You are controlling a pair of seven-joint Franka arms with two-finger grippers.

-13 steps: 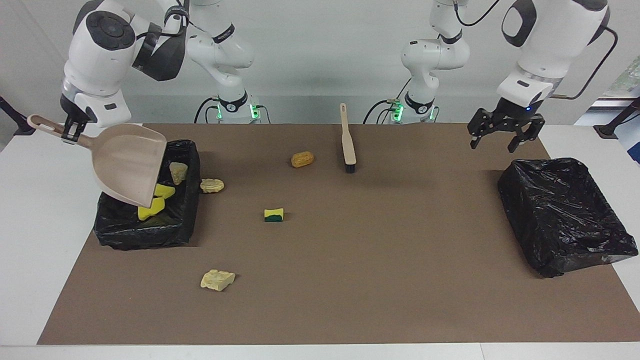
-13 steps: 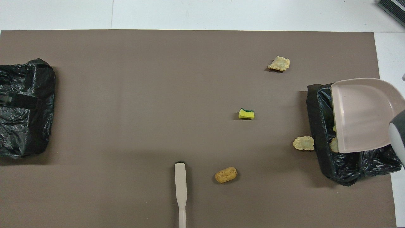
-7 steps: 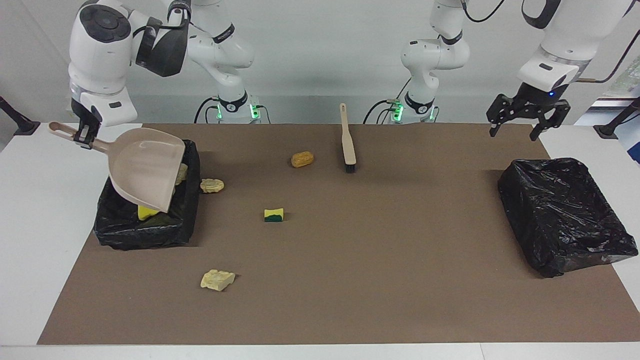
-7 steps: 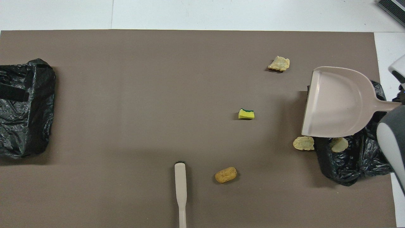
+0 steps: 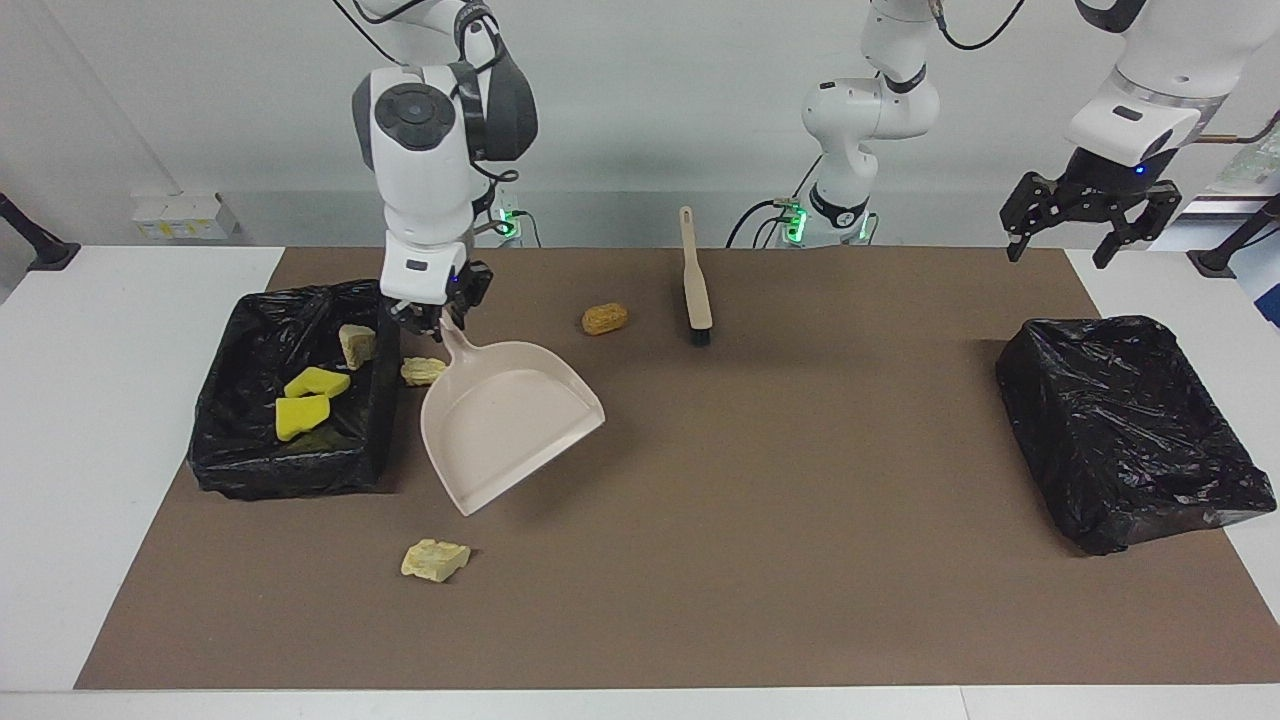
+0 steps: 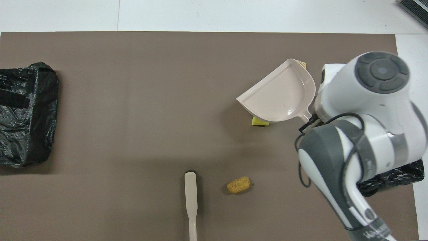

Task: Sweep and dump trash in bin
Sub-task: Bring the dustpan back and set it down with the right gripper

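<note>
Bin (image 5: 250,330) at the right arm's end holds three scraps; right gripper (image 5: 437,322), clamped on the dustpan (image 5: 505,420) handle, has swung the empty pan off the bin to over the mat. Dump done; four scraps remain. Brush (image 5: 695,285) idle. Left gripper (image 5: 1085,215) waits, fingers apart.

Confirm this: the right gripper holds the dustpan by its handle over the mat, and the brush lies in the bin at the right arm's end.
Wrong on the brush. The facing view shows the brush lying on the mat, not in the bin. The rest holds: the right gripper holds the dustpan by its handle over the mat.
</note>
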